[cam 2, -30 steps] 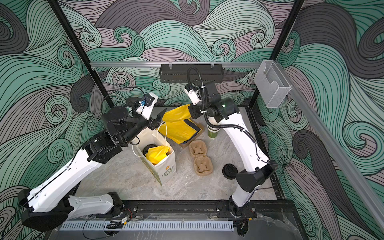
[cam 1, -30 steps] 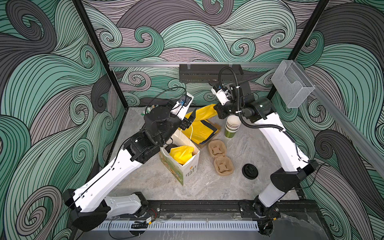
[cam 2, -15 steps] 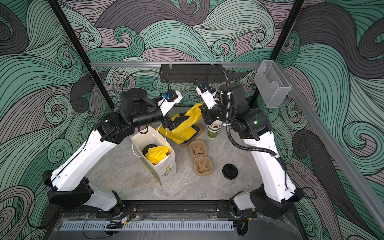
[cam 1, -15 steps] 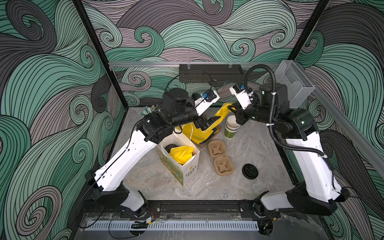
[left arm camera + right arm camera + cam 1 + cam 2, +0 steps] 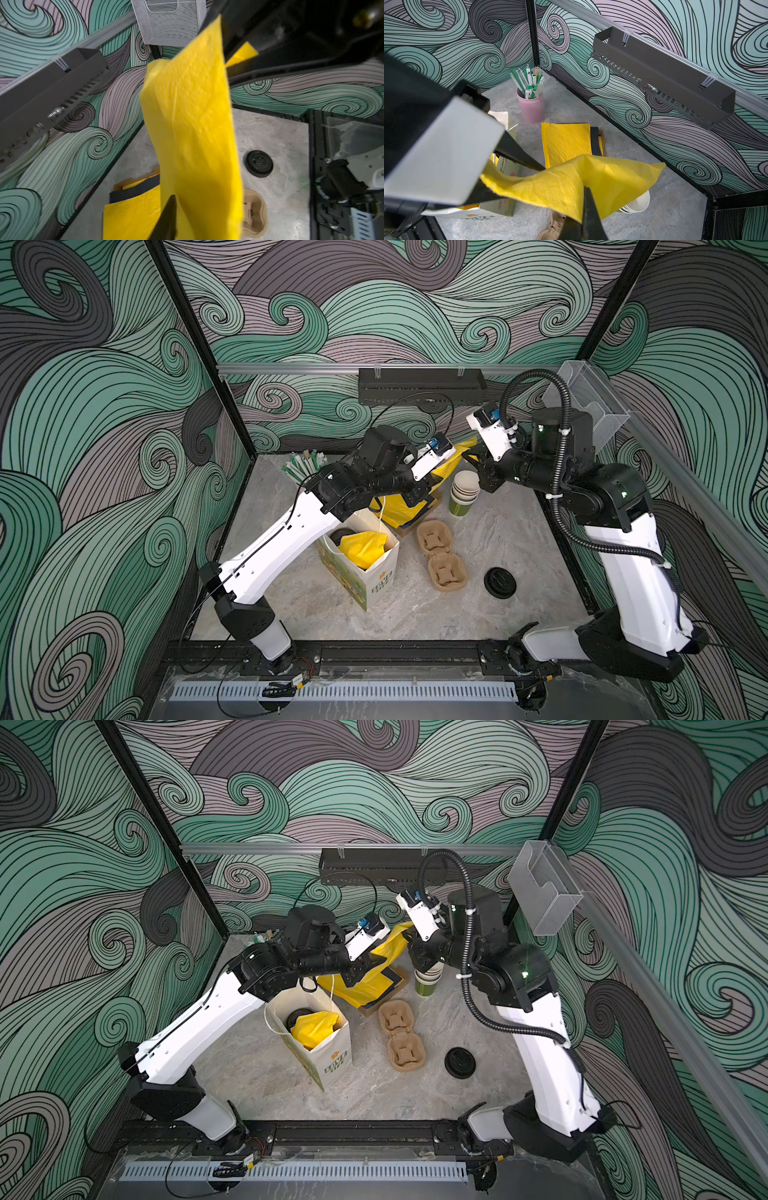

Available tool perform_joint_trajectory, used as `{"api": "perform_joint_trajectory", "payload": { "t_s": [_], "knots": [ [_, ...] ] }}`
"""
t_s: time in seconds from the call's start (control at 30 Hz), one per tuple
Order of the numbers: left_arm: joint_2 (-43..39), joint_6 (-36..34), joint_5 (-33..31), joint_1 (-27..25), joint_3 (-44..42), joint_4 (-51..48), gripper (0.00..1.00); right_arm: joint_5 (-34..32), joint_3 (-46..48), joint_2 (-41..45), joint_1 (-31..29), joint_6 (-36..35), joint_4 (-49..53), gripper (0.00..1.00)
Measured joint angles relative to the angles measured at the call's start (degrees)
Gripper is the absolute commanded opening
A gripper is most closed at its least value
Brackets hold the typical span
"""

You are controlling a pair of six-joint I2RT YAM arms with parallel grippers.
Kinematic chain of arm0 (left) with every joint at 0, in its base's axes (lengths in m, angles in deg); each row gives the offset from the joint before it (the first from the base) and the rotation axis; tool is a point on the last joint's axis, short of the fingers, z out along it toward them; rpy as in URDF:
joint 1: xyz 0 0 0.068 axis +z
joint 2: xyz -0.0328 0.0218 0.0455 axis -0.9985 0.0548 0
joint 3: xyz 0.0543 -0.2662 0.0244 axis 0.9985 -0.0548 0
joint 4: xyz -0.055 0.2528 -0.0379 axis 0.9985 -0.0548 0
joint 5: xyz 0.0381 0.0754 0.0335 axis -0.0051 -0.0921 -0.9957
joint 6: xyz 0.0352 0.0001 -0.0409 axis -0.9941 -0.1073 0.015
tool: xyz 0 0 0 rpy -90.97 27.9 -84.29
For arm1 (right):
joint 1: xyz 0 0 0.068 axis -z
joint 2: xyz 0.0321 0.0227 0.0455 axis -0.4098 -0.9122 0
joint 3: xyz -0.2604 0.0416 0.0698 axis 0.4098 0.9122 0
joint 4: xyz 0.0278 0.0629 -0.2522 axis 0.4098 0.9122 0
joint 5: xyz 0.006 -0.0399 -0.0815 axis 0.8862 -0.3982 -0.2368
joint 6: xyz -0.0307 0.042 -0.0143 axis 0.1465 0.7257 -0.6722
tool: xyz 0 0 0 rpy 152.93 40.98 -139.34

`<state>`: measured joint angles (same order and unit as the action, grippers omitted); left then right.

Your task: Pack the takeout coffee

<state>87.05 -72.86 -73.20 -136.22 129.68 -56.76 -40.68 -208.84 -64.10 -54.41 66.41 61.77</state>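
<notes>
In both top views the left arm climbs from its base at lower left. It reaches up and right past the white printed paper bag (image 5: 376, 587) toward frame centre. The right arm rises from lower right, folds at a high elbow at upper right, and points its wrist leftward.

The two grippers meet close together just above centre, over a flat pile of yellow sheets (image 5: 566, 141). A thin yellow sheet (image 5: 571, 182) hangs between them. The right gripper (image 5: 584, 199) is clamped on one edge, and the left gripper (image 5: 525, 180) is closing around the opposite end.

A stack of lidless green paper cups (image 5: 463, 493) stands just beside the right gripper.

The takeout coffee (image 5: 298, 1016) stands inside the bag at frame centre, beside a crumpled yellow sheet (image 5: 316, 1029). Only its round black lid shows, facing up toward the camera, so its long axis runs vertically. The cup's wall is hidden by the bag.
</notes>
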Motion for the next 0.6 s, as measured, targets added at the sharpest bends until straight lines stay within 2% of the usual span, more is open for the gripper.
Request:
{"api": "perform_joint_trajectory", "payload": {
  "t_s": [0.13, 0.2, 0.23, 0.3, 0.43, 0.5, 0.6],
  "knots": [
    [-0.22, 0.26, 0.39, 0.00, -0.31, 0.83, 0.00, -0.63, 0.00, 0.52, -0.15, -0.02, 0.02, 0.00],
    [-0.50, 0.76, 0.90, 0.00, -0.35, 0.87, 0.00, -1.03, -0.20, 0.50, -0.39, 0.07, 0.09, 0.32],
    [-0.68, 1.38, 1.18, 0.00, -0.35, 0.87, 0.00, -1.44, -0.55, 0.42, -0.44, 0.07, 0.35, 0.43],
    [-1.05, 3.56, 1.77, 0.00, -0.35, 1.01, 0.00, -2.29, -1.92, 0.11, -0.44, -0.15, 1.25, 0.56],
    [-2.54, 13.27, 3.76, 0.46, -1.86, 2.51, 0.00, -4.81, -5.05, 1.01, -0.44, -1.38, 3.32, 0.63],
    [-4.02, 20.28, 6.16, 0.92, -4.50, 4.68, 0.00, -5.14, -4.72, 3.63, -0.42, -2.49, 4.24, 0.64],
    [-6.49, 30.14, 11.10, 1.49, -10.03, 9.29, 0.00, -1.73, -0.31, 10.10, -0.42, -3.23, 4.55, 0.66]
  ]
}}
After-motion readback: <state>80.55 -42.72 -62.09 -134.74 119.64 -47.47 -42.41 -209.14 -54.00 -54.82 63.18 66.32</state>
